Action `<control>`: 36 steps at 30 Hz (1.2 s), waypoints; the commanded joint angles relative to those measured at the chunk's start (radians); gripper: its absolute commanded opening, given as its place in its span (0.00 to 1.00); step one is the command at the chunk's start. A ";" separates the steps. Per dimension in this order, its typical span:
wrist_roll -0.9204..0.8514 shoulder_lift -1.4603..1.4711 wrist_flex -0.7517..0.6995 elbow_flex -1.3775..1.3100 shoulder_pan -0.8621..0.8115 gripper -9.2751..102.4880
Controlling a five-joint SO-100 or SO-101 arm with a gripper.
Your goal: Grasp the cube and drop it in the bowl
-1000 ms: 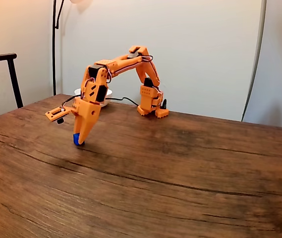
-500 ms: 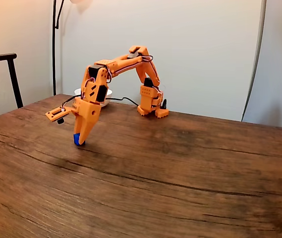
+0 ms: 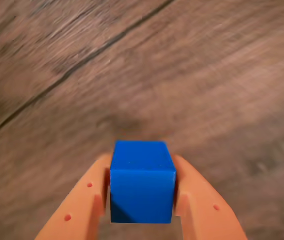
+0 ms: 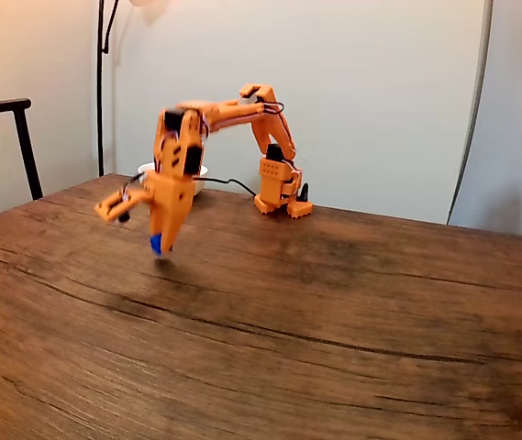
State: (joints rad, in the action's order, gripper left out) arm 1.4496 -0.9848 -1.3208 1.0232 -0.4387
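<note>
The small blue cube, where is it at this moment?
The small bright-blue cube is clamped between the orange gripper's two fingers, just above the brown wooden table, left of centre in the fixed view.

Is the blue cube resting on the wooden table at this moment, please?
No, in the fixed view the cube hangs above the table, clamped between the orange fingers.

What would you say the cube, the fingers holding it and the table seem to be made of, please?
The cube looks like solid matte plastic: uniform blue, soft sheen, crisp edges. The fingers appear to be 3D-printed orange plastic, matte with small round holes, though no layer lines can be made out. The table seems to be dark wood or a wood veneer, with visible grain and long crack-like lines.
</note>
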 commanded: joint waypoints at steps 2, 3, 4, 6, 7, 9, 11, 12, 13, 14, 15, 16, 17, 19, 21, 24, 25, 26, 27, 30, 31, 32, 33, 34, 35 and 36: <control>0.043 -0.087 -0.107 -0.140 0.000 0.11; 0.052 -0.092 -0.123 -0.163 -0.002 0.11; 0.061 -0.095 -0.140 -0.186 -0.003 0.11; 0.075 -0.104 -0.181 -0.230 -0.006 0.11; 0.080 -0.110 -0.204 -0.249 -0.014 0.11; 0.081 -0.120 -0.252 -0.281 -0.023 0.11; 0.081 -0.135 -0.304 -0.310 -0.026 0.11; 0.081 -0.143 -0.331 -0.321 -0.029 0.11; 0.081 -0.152 -0.359 -0.331 -0.037 0.11; 0.081 -0.161 -0.383 -0.339 -0.041 0.11; 0.081 -0.172 -0.405 -0.345 -0.046 0.11; 0.081 -0.184 -0.419 -0.345 -0.051 0.11; 0.083 -0.198 -0.431 -0.342 -0.061 0.11; 0.104 -0.227 -0.433 -0.328 -0.078 0.11; 0.126 -0.256 -0.433 -0.324 -0.095 0.11; 0.156 -0.291 -0.434 -0.322 -0.133 0.11; 0.167 -0.301 -0.436 -0.322 -0.149 0.11; 0.178 -0.310 -0.436 -0.322 -0.161 0.11; 0.186 -0.321 -0.436 -0.310 -0.175 0.11; 0.189 -0.373 -0.436 -0.239 -0.198 0.11; 0.189 -0.394 -0.436 -0.207 -0.201 0.11; 0.189 -0.420 -0.434 -0.170 -0.202 0.11; 0.189 -0.448 -0.434 -0.133 -0.209 0.11; 0.189 -0.480 -0.434 -0.094 -0.218 0.11; 0.189 -0.517 -0.434 -0.051 -0.227 0.11; 0.187 -0.554 -0.433 -0.008 -0.235 0.11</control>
State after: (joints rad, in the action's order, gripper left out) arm 1.6337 -1.4174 -1.6981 0.9449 -0.6489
